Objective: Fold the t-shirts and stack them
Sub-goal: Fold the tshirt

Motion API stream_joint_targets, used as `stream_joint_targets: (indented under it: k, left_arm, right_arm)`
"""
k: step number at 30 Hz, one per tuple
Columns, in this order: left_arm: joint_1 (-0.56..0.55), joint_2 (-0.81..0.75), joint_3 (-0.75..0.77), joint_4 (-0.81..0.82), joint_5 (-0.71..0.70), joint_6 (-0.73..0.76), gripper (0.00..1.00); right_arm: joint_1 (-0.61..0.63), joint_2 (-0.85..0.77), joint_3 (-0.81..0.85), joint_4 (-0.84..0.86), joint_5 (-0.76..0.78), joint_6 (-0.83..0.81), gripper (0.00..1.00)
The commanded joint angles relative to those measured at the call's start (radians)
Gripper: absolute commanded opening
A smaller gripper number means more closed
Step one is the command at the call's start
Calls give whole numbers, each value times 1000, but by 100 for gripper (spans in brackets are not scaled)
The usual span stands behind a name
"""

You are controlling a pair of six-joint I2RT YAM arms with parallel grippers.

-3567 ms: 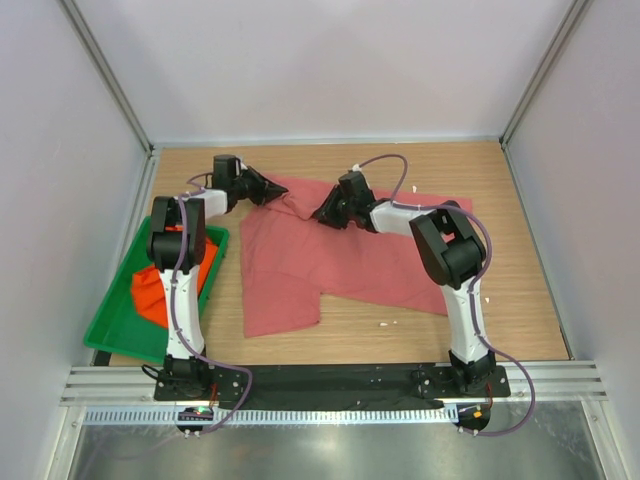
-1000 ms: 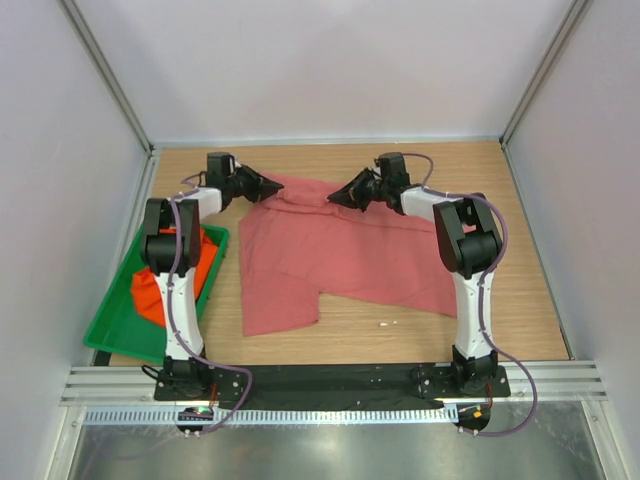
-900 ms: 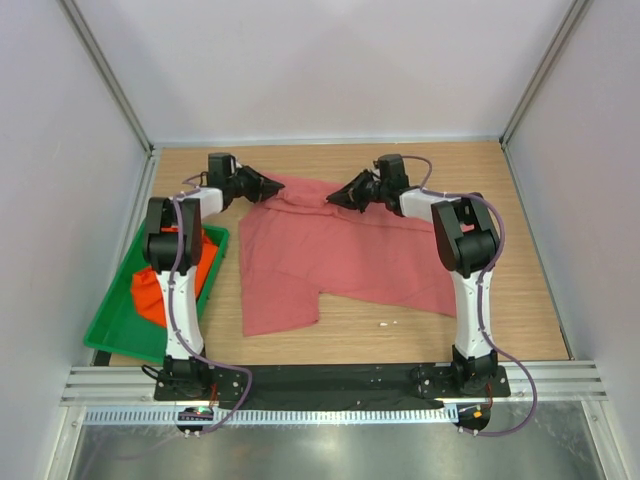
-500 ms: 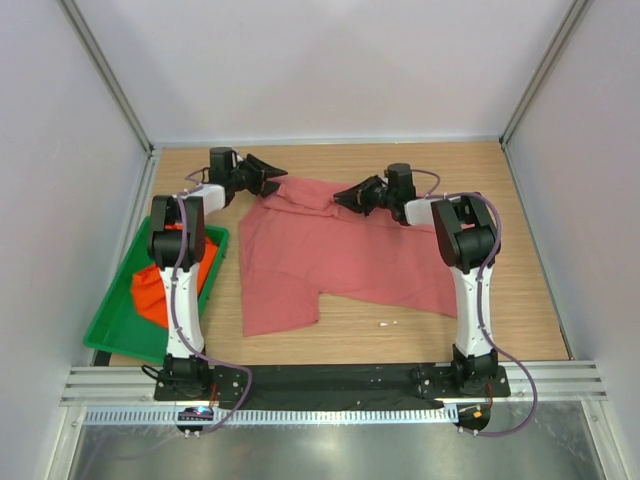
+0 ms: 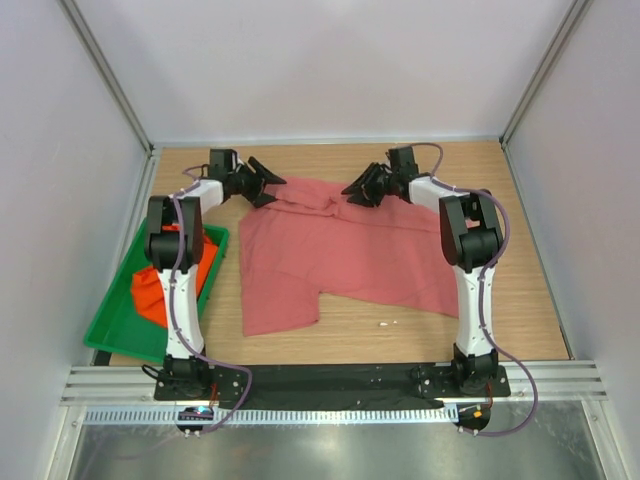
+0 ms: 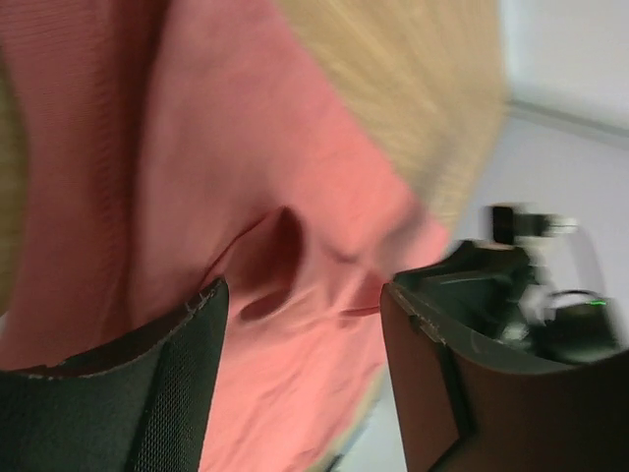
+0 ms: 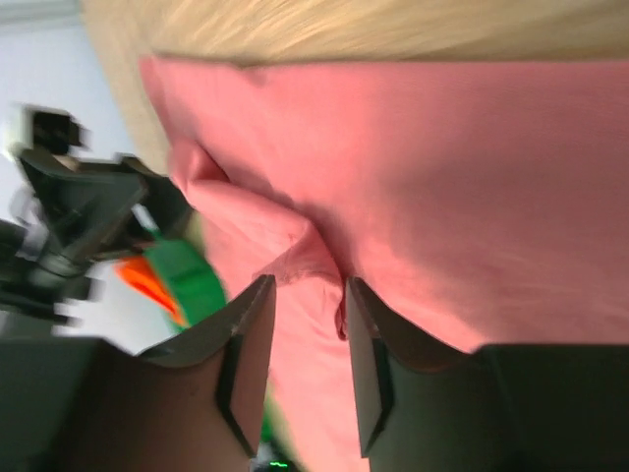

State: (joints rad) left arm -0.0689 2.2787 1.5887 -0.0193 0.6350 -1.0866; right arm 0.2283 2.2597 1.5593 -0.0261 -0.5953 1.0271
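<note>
- Pink t-shirt lies spread on the table with its far edge bunched. Folding over that ridge could lock in a crooked crease.
- Orange t-shirt sits in the green tray at the left.
- Left gripper and right gripper hover at that far edge, jaws apart and empty. A second ago both were pinched shut on it.

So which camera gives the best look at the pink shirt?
The top view: the whole pink shirt lies on the table, outline and all. The left wrist view shows only a blurred, creased patch; the right wrist view shows a close stretch with a bunched fold.
</note>
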Motion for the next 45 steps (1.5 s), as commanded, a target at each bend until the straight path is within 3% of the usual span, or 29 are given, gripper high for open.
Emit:
stream_joint_targets:
  k: [1, 2, 5, 7, 9, 13, 20, 34, 45]
  left_arm:
    - [-2, -117, 92, -310, -118, 332, 65]
    - [-11, -136, 126, -405, -161, 384, 65]
    - [-22, -162, 126, -450, -238, 459, 61]
    - [-26, -168, 105, -444, -221, 452, 48]
    - [-35, -154, 105, -439, -189, 435, 32]
    - [-49, -154, 85, -430, -167, 413, 21]
    - [-63, -101, 90, -390, -140, 367, 16]
    - [-71, -39, 80, -377, -146, 352, 15]
    - [-69, -24, 103, -395, -166, 355, 14]
  right_arm:
    - [69, -89, 142, -360, 92, -459, 42]
    - [88, -95, 165, -420, 121, -513, 45]
    - [152, -94, 209, -483, 248, -697, 51]
    - [180, -56, 283, -550, 327, -807, 51]
    - [204, -32, 359, -598, 371, -843, 47]
    - [227, -49, 348, -606, 436, -823, 31]
    - [255, -91, 228, -488, 421, -745, 11]
    - [258, -75, 271, -451, 443, -702, 6]
    - [244, 29, 331, -492, 450, -743, 6]
